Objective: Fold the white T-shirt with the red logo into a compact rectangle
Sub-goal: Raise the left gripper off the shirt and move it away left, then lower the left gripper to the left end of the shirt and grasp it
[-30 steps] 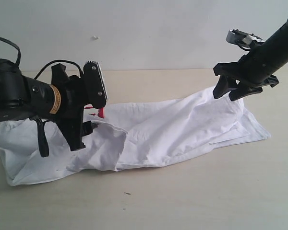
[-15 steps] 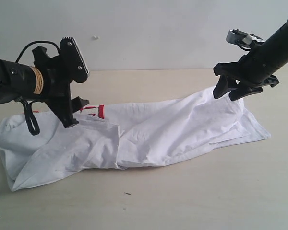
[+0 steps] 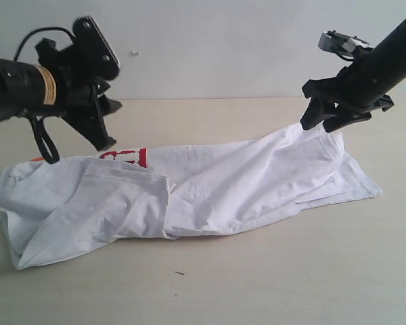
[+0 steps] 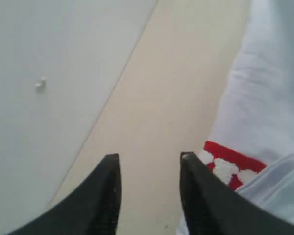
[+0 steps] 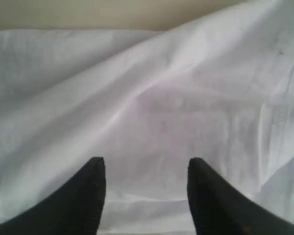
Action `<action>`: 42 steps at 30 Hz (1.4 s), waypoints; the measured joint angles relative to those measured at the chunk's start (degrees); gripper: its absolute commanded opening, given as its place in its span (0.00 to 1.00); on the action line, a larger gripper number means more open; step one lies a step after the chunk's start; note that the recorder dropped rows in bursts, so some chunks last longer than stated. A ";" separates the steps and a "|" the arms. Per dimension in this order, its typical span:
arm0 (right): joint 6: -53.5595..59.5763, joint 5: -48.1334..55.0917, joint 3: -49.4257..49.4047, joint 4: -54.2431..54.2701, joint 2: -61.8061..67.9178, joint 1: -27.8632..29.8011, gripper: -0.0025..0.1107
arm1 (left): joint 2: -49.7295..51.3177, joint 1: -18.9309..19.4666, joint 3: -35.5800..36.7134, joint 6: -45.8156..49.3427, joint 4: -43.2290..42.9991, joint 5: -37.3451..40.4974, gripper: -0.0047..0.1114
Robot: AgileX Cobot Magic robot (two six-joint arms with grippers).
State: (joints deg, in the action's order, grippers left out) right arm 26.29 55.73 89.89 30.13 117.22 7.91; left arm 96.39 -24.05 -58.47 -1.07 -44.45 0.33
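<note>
while the white t-shirt lies across the tan table as a long, wrinkled band running side to side, both arms hang over its far edge. the shirt looks folded lengthwise, with a flap of cloth laid over its left half and layered hems showing at the right end. only a sliver of the red logo shows, red outline with white fill, at the far edge left of the middle; the folded flap covers the rest of it. a small orange fleck sits at the shirt's far left edge, too small to make out. the left gripper is up in the air above the logo, clear of the cloth, and tilted. in the left wrist view its two dark fingers stand apart with bare table between them and nothing held, the logo just beside one finger. the right gripper is low over the shirt's far right part, where the cloth rises to a peak at its tips. in the right wrist view its fingers are spread wide, with white fabric filling the gap beyond them. whether the tips touch the cloth cannot be told. the pale wall stands behind.
</note>
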 measured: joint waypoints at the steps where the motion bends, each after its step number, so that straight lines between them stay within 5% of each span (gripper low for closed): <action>1: 0.00 0.54 0.80 -0.13 -0.28 0.00 0.47 | -1.57 0.00 -0.62 -2.57 1.38 2.04 0.22; 5: -0.35 1.81 2.45 -0.35 -2.67 0.00 0.47 | -5.58 1.01 -2.33 -13.88 5.31 10.25 0.20; 8: -1.89 3.38 2.81 -1.59 -4.43 0.00 0.47 | -7.26 5.66 -2.67 -19.04 14.52 20.54 0.40; 11: -1.93 5.67 2.81 -0.73 -5.52 0.00 0.47 | -8.42 13.08 -2.67 -9.08 34.73 27.64 0.45; 16: 0.97 7.68 2.81 4.10 -6.27 0.00 0.47 | -9.04 23.83 -2.42 21.63 71.47 36.65 0.45; 19: 0.12 7.34 2.45 1.98 -6.27 0.00 0.42 | -9.18 31.63 0.06 32.85 86.26 39.05 0.45; 25: -1.42 3.20 -2.31 -2.77 -6.20 0.00 0.02 | -6.77 39.03 6.16 40.24 93.88 35.94 0.45; 42: 1.43 1.01 -3.91 -0.20 -5.00 0.00 0.02 | 8.12 47.47 3.20 51.92 101.60 40.49 0.46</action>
State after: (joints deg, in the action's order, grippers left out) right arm 27.72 56.74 85.98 29.94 112.22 7.91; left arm 104.52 23.41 -55.28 50.85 57.15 40.82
